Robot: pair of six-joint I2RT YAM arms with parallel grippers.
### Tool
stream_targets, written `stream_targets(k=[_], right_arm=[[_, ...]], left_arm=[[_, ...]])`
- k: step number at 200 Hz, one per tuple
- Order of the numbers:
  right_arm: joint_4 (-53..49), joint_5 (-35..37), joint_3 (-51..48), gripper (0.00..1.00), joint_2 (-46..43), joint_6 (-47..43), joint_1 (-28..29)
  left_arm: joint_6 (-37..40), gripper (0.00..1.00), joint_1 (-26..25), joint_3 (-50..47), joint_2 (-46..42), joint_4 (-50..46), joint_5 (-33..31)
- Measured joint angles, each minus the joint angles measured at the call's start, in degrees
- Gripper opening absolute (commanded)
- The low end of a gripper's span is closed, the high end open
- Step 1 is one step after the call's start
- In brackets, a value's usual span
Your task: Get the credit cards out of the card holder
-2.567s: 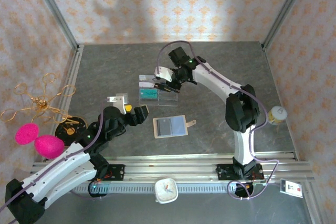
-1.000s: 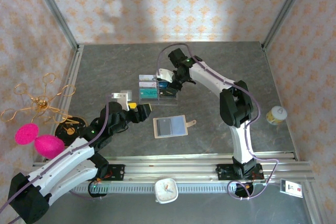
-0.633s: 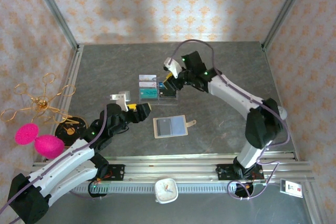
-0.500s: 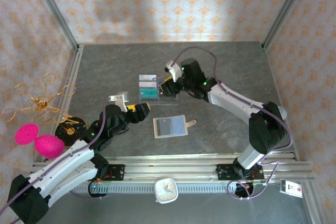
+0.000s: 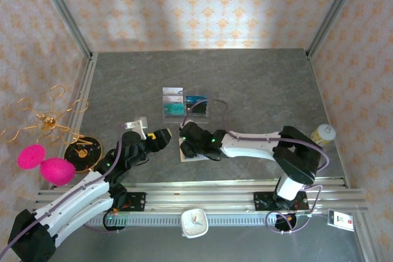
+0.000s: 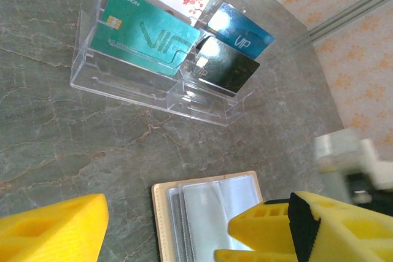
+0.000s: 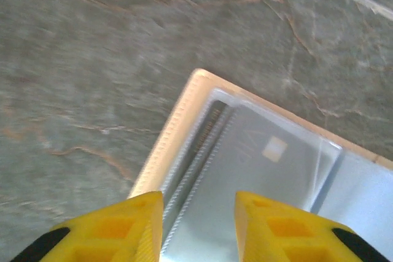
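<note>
Right pincer [image 7: 199,216] now over card holder [image 7: 177,126]

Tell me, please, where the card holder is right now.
In the left wrist view the card holder lies open on the table, just nearer the arms than the clear tray; the right gripper is directly over it.

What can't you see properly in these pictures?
- Top view: the right gripper and its arm cover most of the card holder.
- Left wrist view: the bottom edge and a yellow finger cut off the card holder.
- Right wrist view: the card sits under a cloudy sleeve, its print unreadable; how many cards the holder contains is unclear.
</note>
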Motion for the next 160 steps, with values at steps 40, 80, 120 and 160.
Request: stream_targets(k=[40, 80, 120, 160], right_arm=[[-2.14, 4.55, 0.0, 0.35, 2.62, 1.81, 0.11], [-2.32, 4.81, 1.11, 0.36, 4.04, 2.08, 0.24], [-1.36, 4.94, 1.6, 0.04, 4.7, 3.72, 0.5], [2.82, 5.33, -1.29, 0.0, 3.28, 6.38, 0.59]], left_arm=[[-0.02, 0.77, 0.0, -0.13, -0.85, -0.07, 0.9], [0.02, 0.7, 0.0, -0.17, 1.68, 0.2, 2.58], [0.24, 0.55, 0.0, -0.31, 5.97, 1.27, 4.96], [-0.22, 0.36, -0.55, -1.36, 11.04, 4.85, 7.58]])
